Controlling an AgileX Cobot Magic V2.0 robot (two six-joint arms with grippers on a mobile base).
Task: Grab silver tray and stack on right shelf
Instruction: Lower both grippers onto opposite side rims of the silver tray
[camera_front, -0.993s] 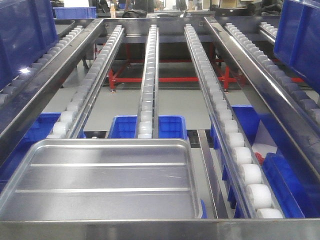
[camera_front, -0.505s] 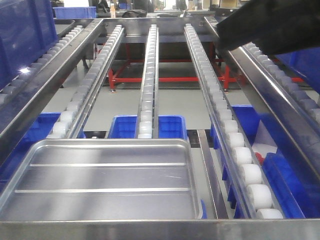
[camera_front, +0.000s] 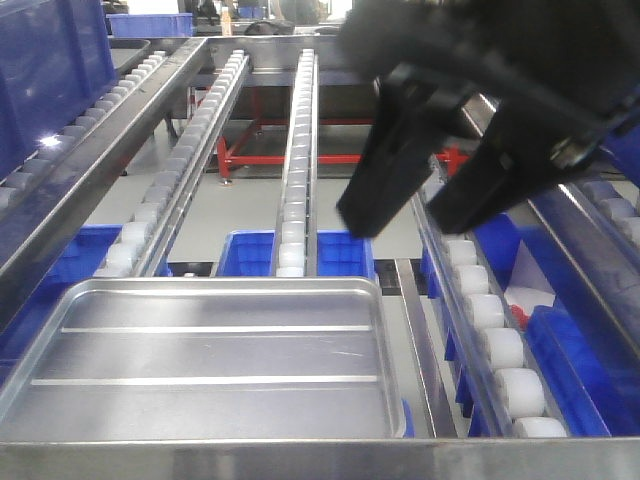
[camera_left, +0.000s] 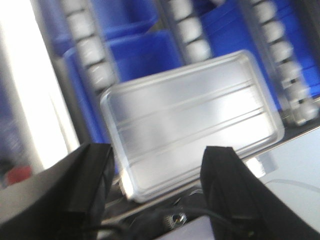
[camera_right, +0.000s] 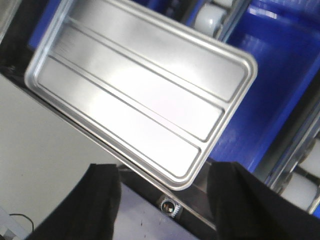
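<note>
The silver tray (camera_front: 200, 360) is bare metal, smooth and glossy, with a faint brushed grain and patches of bright glare. The right shelf (camera_front: 300, 460) is shiny steel, reflective along its flat near edge. Its rollers (camera_front: 292, 215) are smooth white plastic. The bins (camera_front: 250, 255) beneath are blue plastic. The left gripper (camera_left: 156, 160) and right gripper (camera_right: 164, 170) look matt black.

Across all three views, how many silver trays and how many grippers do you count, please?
silver tray: 1
grippers: 2 (left gripper, right gripper)
Total: 3
</note>
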